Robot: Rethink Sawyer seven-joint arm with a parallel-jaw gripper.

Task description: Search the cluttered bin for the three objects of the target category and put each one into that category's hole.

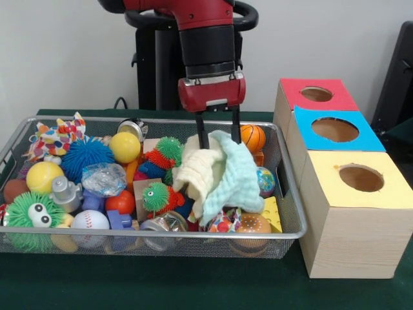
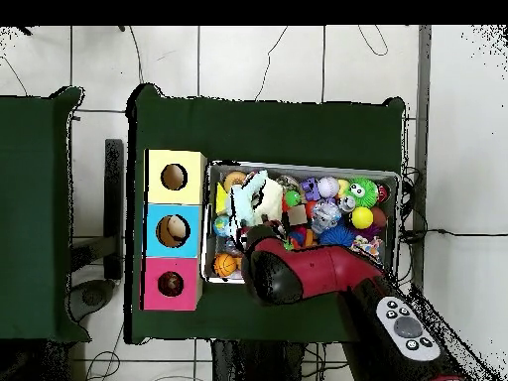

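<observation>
My gripper (image 1: 218, 137) hangs over the right half of the wire mesh bin (image 1: 292, 216). Its two black fingers (image 1: 202, 132) run down into a bundle of cloths, one cream (image 1: 197, 171) and one mint green (image 1: 233, 177). The cloths lie on the toys, and the fingertips are hidden in the folds. The round hole (image 1: 316, 94) in the red-topped box is at the far right, behind the blue and yellow boxes. In the overhead view the cloths (image 2: 256, 196) lie at the bin's left end (image 2: 298, 167), the arm covers the gripper, and the red box's hole (image 2: 171, 284) is lowest.
The bin holds several toys: a small basketball (image 1: 253, 137), a yellow ball (image 1: 124, 146), a blue spiky ball (image 1: 87, 157), a green fuzzy ball with eyes (image 1: 29, 216), a baseball (image 1: 90, 221). The blue-topped box (image 1: 335, 130) and the yellow-topped box (image 1: 360, 177) stand right of the bin.
</observation>
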